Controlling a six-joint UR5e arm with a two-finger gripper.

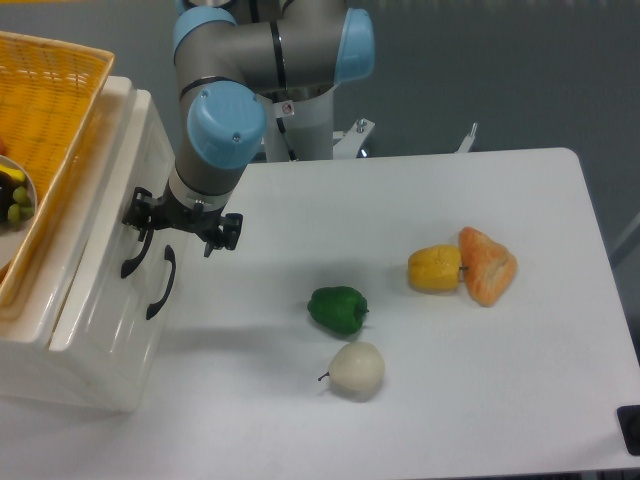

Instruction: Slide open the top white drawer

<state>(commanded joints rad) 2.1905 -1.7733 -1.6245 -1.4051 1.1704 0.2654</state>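
The arm (250,70) is reaching down from its base at the back of the surface (450,400), its blue-capped wrist tilting toward the white cabinet (95,330) at the left. The end effector (181,222) is hanging just in front of the cabinet's face with its 2 fingers spread apart, 1 finger (136,210) sitting at the upper end of the black handle (136,252) of the top white drawer (110,240), the other pointing out over the surface. That drawer is sitting flush in the cabinet, above the lower drawer's handle (160,283). An orange basket (50,100) is resting on the cabinet top. A green pepper (337,309), a white pear-like fruit (357,369), a yellow pepper (434,268) and an orange piece (487,266) are lying well apart from the arm.
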